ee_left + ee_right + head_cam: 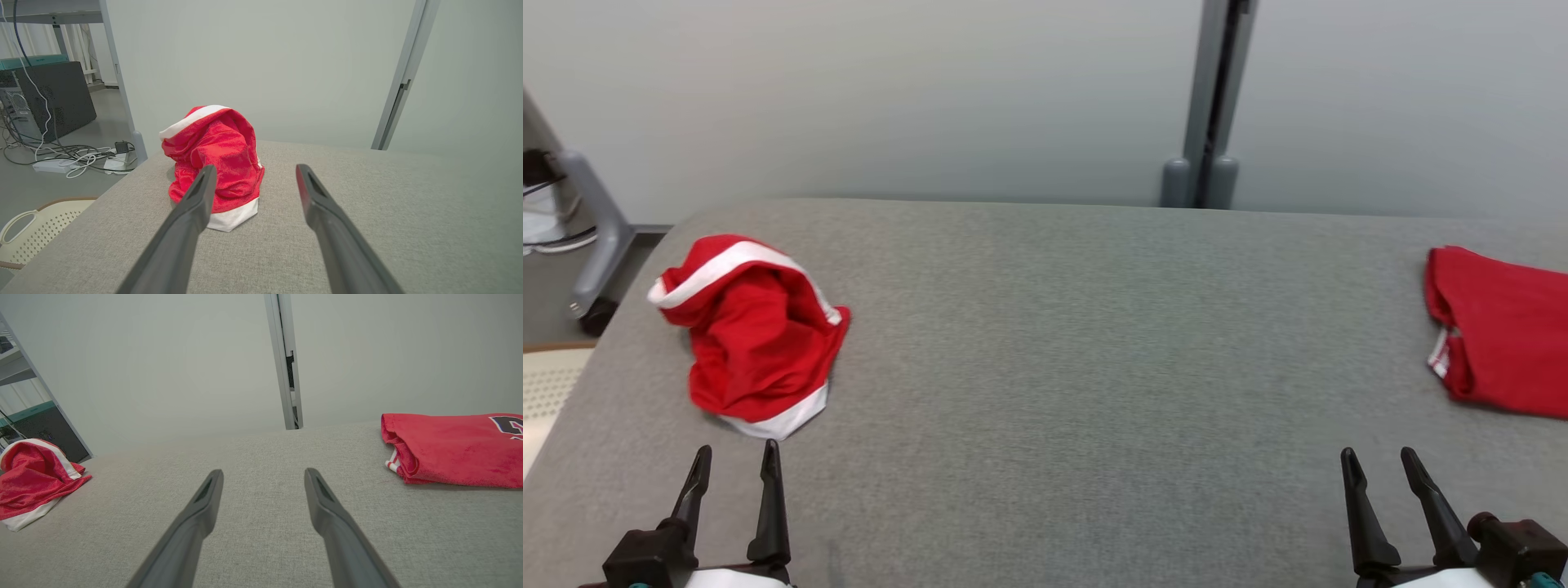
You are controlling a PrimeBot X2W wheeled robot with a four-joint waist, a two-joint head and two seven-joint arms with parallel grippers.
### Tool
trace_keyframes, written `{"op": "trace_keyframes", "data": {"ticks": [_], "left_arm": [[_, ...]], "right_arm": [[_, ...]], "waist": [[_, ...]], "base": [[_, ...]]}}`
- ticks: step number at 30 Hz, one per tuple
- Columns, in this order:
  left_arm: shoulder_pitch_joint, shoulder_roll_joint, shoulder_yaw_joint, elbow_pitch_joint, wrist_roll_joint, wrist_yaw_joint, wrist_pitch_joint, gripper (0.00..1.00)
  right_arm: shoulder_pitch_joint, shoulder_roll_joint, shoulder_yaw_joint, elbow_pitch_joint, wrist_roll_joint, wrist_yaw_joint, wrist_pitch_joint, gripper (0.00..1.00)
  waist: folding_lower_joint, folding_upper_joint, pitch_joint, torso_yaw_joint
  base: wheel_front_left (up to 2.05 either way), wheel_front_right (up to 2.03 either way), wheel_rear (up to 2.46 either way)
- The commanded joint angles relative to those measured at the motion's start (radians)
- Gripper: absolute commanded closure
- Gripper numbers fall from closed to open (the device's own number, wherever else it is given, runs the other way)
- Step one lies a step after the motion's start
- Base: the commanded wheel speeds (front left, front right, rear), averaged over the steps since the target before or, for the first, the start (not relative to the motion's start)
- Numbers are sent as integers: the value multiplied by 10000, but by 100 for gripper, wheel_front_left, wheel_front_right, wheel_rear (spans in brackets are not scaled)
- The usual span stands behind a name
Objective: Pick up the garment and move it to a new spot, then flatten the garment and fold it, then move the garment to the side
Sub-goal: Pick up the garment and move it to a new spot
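Note:
A crumpled red garment with white trim [756, 335] lies heaped at the left of the grey table [1078, 343]. In the left wrist view the garment [216, 163] sits just beyond my left fingers. My left gripper [735, 457] stands open near the table's front edge, a short way in front of the heap, holding nothing. My right gripper [1380, 459] is open at the front right, above bare cloth surface. In the right wrist view the garment [32, 477] shows far to the left.
A folded red garment [1503, 331] lies at the table's right edge, also seen as a folded red garment [453, 449] with a dark print. A grey partition post [1209, 106] stands behind the table. Cables [73, 159] and a pale perforated basket [36, 228] lie on the floor at left.

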Motion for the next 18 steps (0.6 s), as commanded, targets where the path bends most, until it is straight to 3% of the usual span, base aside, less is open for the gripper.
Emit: {"op": "trace_keyframes", "data": {"ticks": [1,18], "left_arm": [[-95,86,58,53,-37,68,1,0],[-42,259,287,199,-227,211,1,0]], "right_arm": [[102,-10,-25,4,47,3,-29,0],[-91,0,214,150,45,3,-45,0]], "waist": [[0,0,15,498],[0,0,10,2990]], "base": [[0,0,0],[0,0,0]]}}
